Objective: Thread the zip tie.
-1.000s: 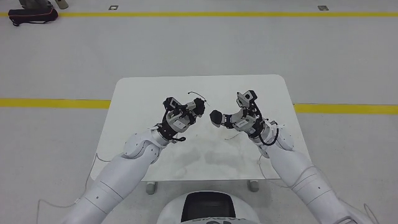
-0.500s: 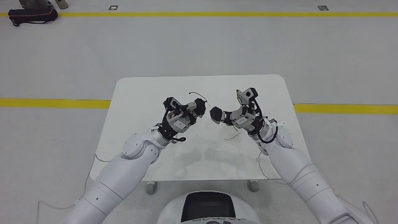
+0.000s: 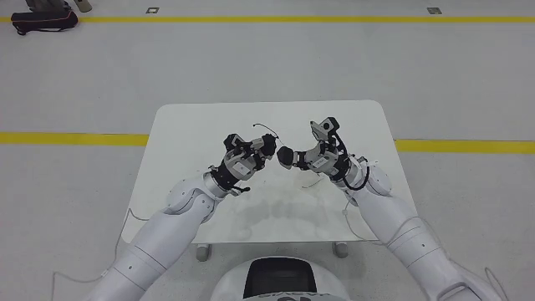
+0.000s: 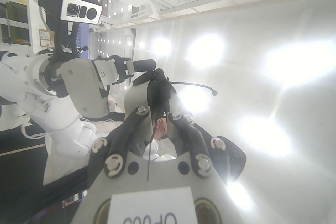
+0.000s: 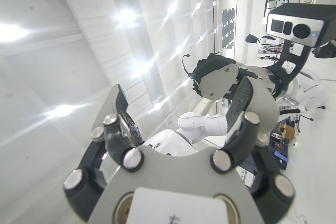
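A thin black zip tie point(image 3: 263, 125) is pinched in my left gripper point(image 3: 267, 144), which is shut on it above the middle of the white table point(image 3: 184, 134). In the left wrist view the zip tie point(image 4: 194, 83) curves out past the shut fingertips to a small head, and its tail runs back between the fingers. My right gripper point(image 3: 287, 156) hangs open just right of the left one, a small gap apart. The right wrist view shows its fingers point(image 5: 122, 104) spread wide with nothing between them, and the left gripper point(image 5: 215, 80) with the zip tie point(image 5: 183, 63) beyond.
The table stands on a pale floor with yellow lines point(image 3: 75, 139) on both sides. A dark bag point(image 3: 42, 18) lies far off at the back left. Both grippers are raised above the tabletop.
My right gripper has moved left, closing most of the gap to the left gripper. The left gripper has hardly moved and still holds the zip tie.
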Motion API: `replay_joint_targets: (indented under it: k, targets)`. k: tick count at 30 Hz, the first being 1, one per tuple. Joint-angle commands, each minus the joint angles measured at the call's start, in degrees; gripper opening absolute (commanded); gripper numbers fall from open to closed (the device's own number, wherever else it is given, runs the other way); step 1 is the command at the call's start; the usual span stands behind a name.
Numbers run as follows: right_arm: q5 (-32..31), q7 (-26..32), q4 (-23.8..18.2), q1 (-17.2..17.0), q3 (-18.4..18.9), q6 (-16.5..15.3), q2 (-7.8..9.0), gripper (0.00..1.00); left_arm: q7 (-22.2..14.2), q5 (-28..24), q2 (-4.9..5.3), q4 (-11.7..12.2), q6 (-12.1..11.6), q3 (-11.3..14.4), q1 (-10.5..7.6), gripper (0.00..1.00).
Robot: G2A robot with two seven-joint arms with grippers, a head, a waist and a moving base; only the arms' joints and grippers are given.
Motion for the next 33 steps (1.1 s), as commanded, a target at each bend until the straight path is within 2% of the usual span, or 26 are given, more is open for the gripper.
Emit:
replay_joint_targets:
  k: [1,3,6,8,27,33]
  targets:
    - [-0.2,1.1,0.4,0.2,0.2,0.2,-0.08,1.00,-0.3,0.3,-0.01,0.1,0.0,-0.1,0.01,0.00]
    - [-0.4,2.2,0.7,0.4,0.3,0.1,-0.17,0.96,-0.3,0.3,-0.01,0.1,0.0,-0.1,0.01,0.00]
    - [-0.7,2.8,1.1,0.5,0.5,-0.1,-0.31,0.74,-0.3,0.3,-0.01,0.1,0.0,-0.1,0.01,0.00]
    - [-0.8,3.1,1.2,0.5,0.7,-0.4,-0.44,0.51,-0.3,0.3,-0.01,0.1,0.0,-0.1,0.01,0.00]
    - [-2.1,3.8,3.5,1.9,0.2,-0.7,-1.93,0.32,-0.3,0.3,-0.01,0.1,0.0,-0.1,0.01,0.00]
    - [-2.2,4.2,4.2,2.3,0.0,-0.8,-2.42,0.30,-0.3,0.3,-0.01,0.1,0.0,-0.1,0.01,0.00]
